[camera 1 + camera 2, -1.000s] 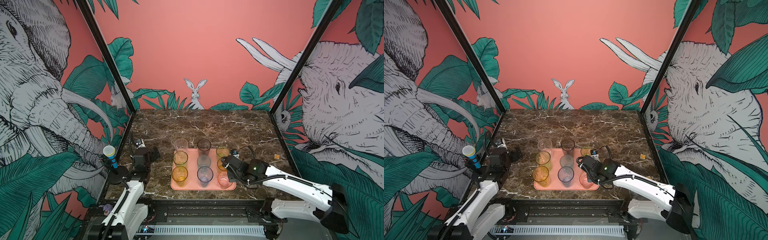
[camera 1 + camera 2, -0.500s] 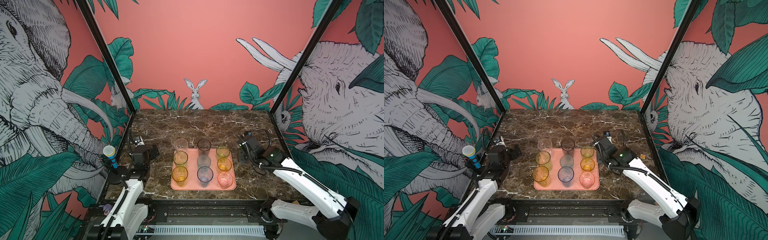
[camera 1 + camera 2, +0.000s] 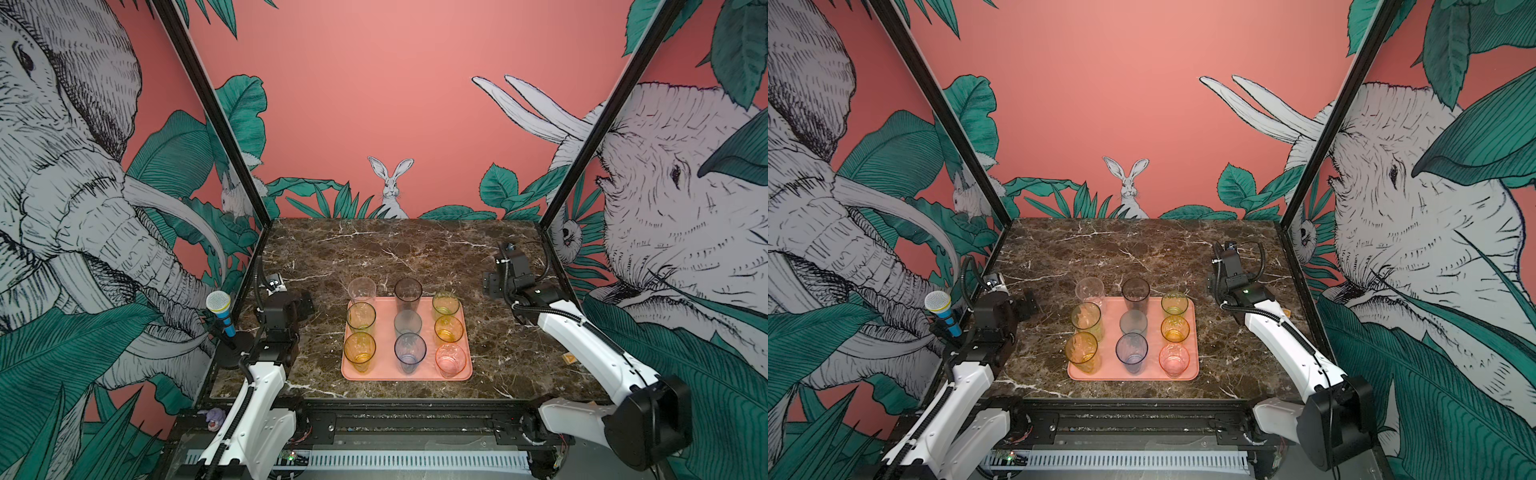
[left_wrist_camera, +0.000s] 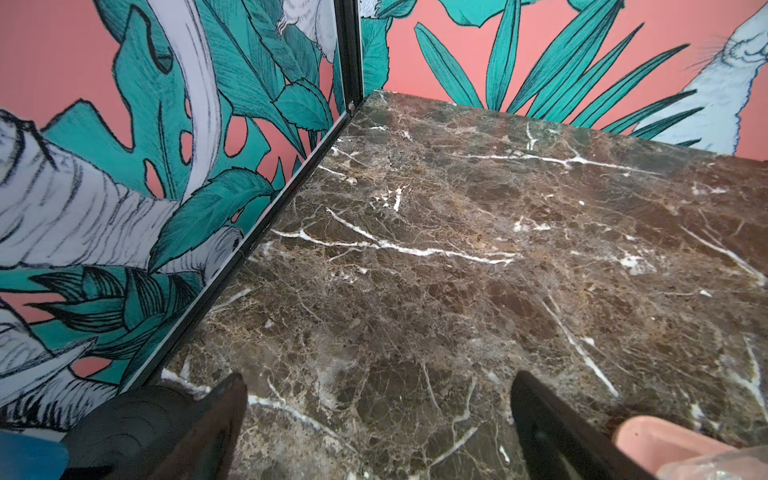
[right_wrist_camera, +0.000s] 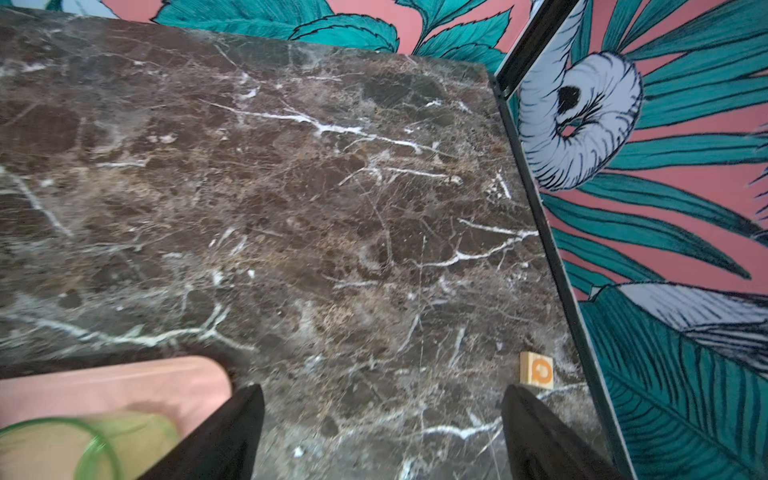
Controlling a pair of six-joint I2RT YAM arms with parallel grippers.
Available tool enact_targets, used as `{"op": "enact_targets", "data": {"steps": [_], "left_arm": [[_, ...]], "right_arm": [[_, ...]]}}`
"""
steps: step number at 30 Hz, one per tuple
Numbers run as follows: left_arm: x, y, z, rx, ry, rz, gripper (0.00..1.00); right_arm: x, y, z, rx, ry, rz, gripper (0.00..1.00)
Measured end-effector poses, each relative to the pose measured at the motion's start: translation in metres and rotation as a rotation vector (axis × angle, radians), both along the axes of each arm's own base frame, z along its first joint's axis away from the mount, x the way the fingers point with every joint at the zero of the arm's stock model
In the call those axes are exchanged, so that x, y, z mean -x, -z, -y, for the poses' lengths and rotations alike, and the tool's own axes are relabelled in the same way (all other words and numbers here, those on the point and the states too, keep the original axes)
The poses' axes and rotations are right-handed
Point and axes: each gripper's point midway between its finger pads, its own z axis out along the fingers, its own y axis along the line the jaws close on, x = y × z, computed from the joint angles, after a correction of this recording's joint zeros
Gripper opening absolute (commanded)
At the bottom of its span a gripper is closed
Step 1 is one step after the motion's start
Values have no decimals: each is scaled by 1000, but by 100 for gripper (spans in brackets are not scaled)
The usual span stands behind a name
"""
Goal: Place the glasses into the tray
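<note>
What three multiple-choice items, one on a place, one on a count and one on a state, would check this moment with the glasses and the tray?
1. Where on the tray does the pink glass stand in both top views?
A. far left corner
B. centre
C. near right corner

2. How many glasses stand in the grid?
A. six
B. nine
C. twelve

3. How is the right gripper?
A. shut on a glass
B. open and empty
C. out of every view

Key:
1 C: it is the nearest glass in the column on the right arm's side.
2 B: the top views show three rows of three.
3 B: in the right wrist view its jaws stand wide apart with only the marble tabletop between them.
</note>
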Motion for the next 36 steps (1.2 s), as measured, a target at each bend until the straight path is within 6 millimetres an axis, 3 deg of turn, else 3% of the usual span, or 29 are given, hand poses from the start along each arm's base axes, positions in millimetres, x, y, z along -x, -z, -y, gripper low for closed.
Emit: {"op": "enact_targets", "data": {"steps": [9,13,19,24,32,36], "left_arm": [[14,29,-7,-53,-19,4,99],[7,33,-9,-77,-22,6,99],[-12,52,-8,-91,-15,-23,99],[-28,68,-5,-92,0,-41,99],[-59,59,2,-125,54,16,99],[-71,56,6,-146,80,53,100]], "right_arm": [[-18,46,37,130,42,46,100],[-13,64,47,179,51,87,100],[-21,70,68,188,108,158,99],[-23,83,72,170,104,180,100],[-27,98,66,120,66,231,99],[-31,93,61,96,40,267,99]]}}
